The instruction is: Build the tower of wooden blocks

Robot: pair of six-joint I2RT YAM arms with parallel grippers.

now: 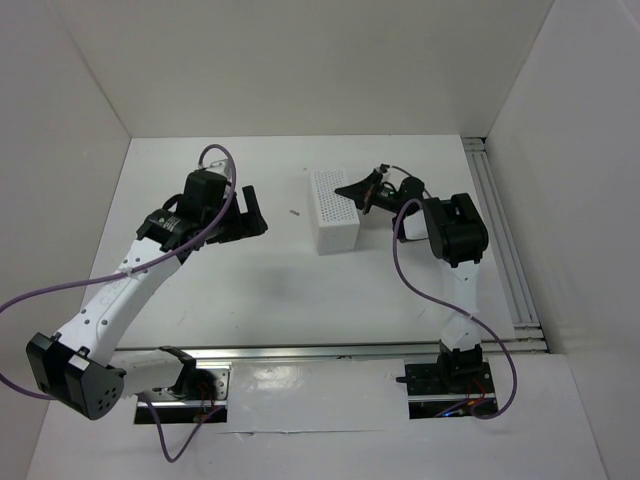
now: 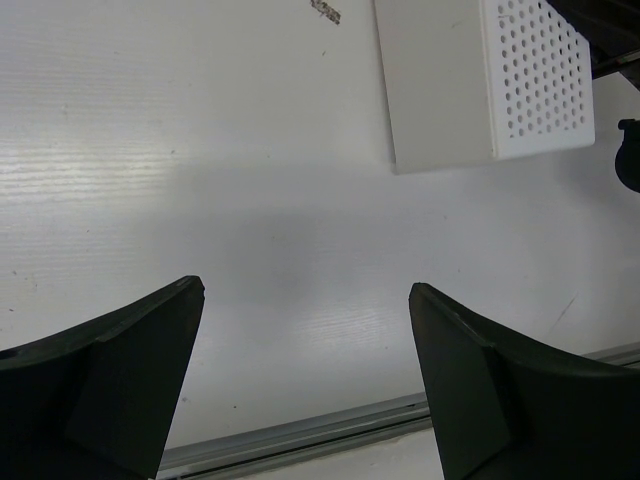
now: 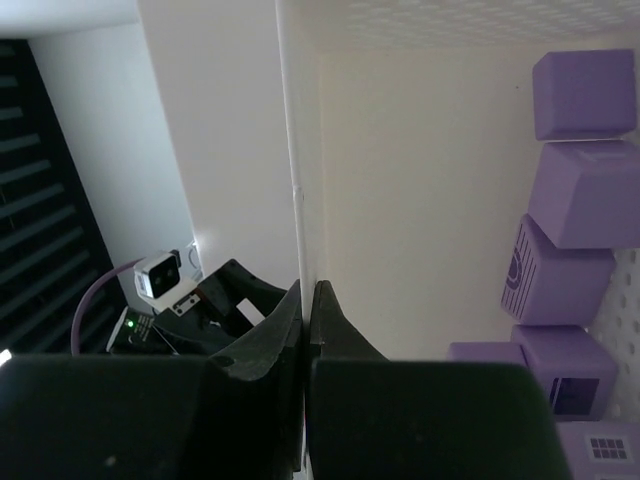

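Several lilac wood blocks (image 3: 585,195) lie in a loose pile inside the white tray (image 3: 420,180), at the right of the right wrist view. My right gripper (image 3: 310,290) is shut on the tray's thin side wall (image 3: 298,150). In the top view the tray (image 1: 335,235) stands tipped, its perforated face (image 1: 330,195) up, with the right gripper (image 1: 362,195) at its right edge. The blocks are hidden there. My left gripper (image 1: 255,215) hangs open left of the tray, with only bare table between its fingers (image 2: 150,340). No tower is in view.
A small dark speck (image 1: 293,212) lies on the table left of the tray. An aluminium rail (image 1: 330,350) runs along the near table edge and another (image 1: 500,230) along the right side. White walls enclose the table.
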